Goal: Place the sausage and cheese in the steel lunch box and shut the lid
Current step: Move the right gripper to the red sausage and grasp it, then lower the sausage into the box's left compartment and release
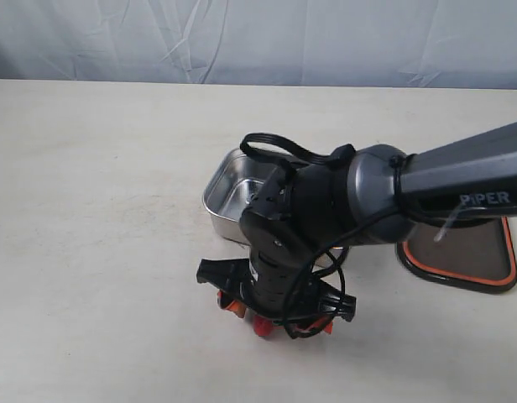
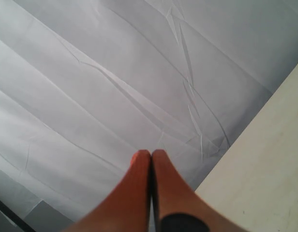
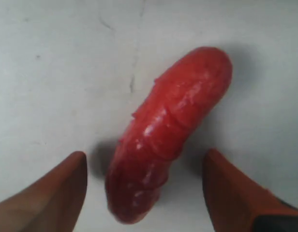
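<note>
Right pincer: we note the right pincer (image 1: 279, 319), black body with orange fingers, pointing down at the pale cream tabletop (image 1: 91, 210); its jaws are partly open and grip nothing

Sausage: the small glossy red toy sausage (image 3: 173, 130), curved and ribbed, lies flat on the tabletop in the gap of the right pincer; one end sits between the two orange fingertips (image 3: 57, 188), the other runs out ahead of them; we see bare table on either side of it, so neither finger touches it; from outside only a red sliver shows beneath the pincer

Steel lunch box: the shiny rectangular stainless steel lunch box (image 1: 215, 201) with rounded corners stands just behind the right pincer, on its far side; the wrist hides much of it, and we cannot tell its compartments apart

Lid: the dark smoky rectangular plastic lid (image 1: 460, 252) with an orange edge lies flat on the tabletop, off to the side the right arm reaches in from, near the box; the forearm covers the space between them

Left pincer: the left pincer (image 2: 150, 155), orange fingers pressed tip to tip with nothing between them, is raised and faces the white creased backdrop sheet (image 2: 91, 77), a strip of tabletop beside it
</note>
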Controlling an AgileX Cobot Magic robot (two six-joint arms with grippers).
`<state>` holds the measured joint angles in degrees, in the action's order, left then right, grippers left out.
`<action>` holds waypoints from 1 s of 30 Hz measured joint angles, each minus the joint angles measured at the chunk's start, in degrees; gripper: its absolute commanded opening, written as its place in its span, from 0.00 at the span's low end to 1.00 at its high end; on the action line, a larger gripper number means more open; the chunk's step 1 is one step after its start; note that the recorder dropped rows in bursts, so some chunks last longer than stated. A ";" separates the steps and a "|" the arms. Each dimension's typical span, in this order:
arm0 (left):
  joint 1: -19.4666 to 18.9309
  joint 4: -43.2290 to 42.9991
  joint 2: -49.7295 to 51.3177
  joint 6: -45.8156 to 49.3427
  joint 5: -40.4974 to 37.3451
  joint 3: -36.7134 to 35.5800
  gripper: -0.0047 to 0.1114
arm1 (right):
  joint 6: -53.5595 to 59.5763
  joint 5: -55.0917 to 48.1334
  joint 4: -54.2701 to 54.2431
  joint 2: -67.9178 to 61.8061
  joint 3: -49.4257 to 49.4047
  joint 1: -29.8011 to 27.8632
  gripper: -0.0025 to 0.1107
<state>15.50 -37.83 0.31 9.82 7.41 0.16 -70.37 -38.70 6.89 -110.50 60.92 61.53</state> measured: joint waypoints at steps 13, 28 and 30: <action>0.00 0.00 0.00 0.00 0.09 0.00 0.04 | 5.80 1.76 0.24 1.59 -2.42 1.55 0.02; 0.00 0.00 0.00 0.00 0.09 0.00 0.04 | 5.65 0.70 15.88 18.92 -0.15 2.35 0.01; 0.00 0.00 0.00 0.00 0.09 0.00 0.04 | 7.95 1.26 16.29 18.18 1.70 -0.68 0.01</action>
<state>15.50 -37.83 0.31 9.82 7.50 0.16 -62.42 -37.44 23.17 -92.32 62.62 60.86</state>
